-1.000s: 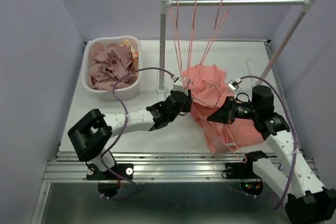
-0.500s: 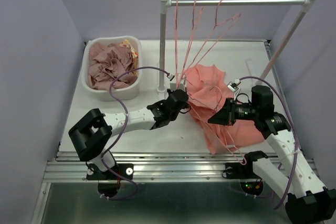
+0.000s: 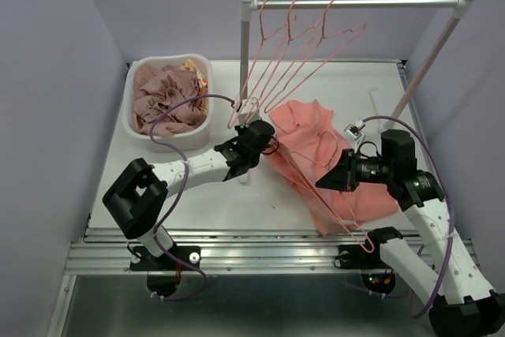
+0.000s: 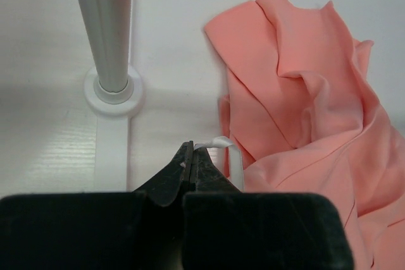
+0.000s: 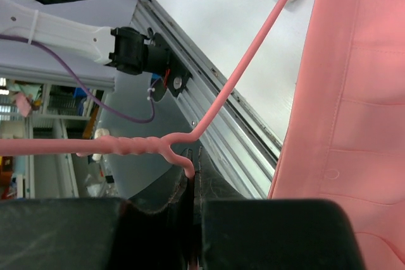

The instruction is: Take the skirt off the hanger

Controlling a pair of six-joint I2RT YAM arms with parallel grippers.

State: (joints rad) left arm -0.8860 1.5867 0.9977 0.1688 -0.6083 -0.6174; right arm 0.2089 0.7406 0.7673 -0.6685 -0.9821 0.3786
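With the hanger [image 5: 126, 145] clamped in the closed right pincer [image 5: 192, 172], the skirt's [image 4: 304, 124] white loop [image 4: 218, 143], nipped by the closed left pincer [image 4: 192, 156], is drawn toward the left worktop [image 4: 38, 42] edge.

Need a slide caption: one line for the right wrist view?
Right end effector shut on the pink hanger beside its twisted neck; coral skirt fills the right edge.

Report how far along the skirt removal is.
Not finished yet: the skirt lies on the table, not on the rail. In hand: the right gripper is shut on the hanger beside its twisted neck; the left gripper pinches a white loop at the skirt's edge. Left: the hanger's wire crosses the skirt, so they look not yet separated.
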